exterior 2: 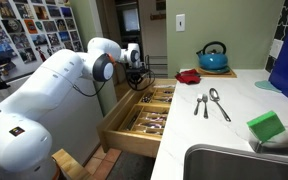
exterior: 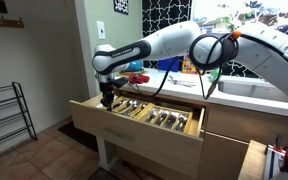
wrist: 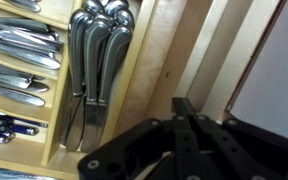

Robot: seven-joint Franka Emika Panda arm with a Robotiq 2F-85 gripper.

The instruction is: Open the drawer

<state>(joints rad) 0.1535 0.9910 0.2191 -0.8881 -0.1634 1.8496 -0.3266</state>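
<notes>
The light-wood drawer (exterior: 134, 138) stands pulled far out from under the counter in both exterior views (exterior 2: 132, 128). Its wooden divider tray holds silver cutlery (exterior: 150, 114). My gripper (exterior: 107, 100) hangs at the drawer's front panel, away from the counter edge, and shows there in an exterior view too (exterior 2: 137, 82). In the wrist view its black fingers (wrist: 181, 106) are pressed together with nothing between them, at the drawer's wooden front panel (wrist: 152, 70) next to a row of knives (wrist: 94, 60). The drawer's handle shows on its front.
A blue kettle (exterior 2: 213, 57) and a red object (exterior 2: 189, 76) sit on the counter's far end. A fork and spoon (exterior 2: 212, 103) lie on the white counter, a green sponge (exterior 2: 267, 127) by the sink (exterior 2: 234, 160). A wire rack (exterior: 6, 115) stands on the floor.
</notes>
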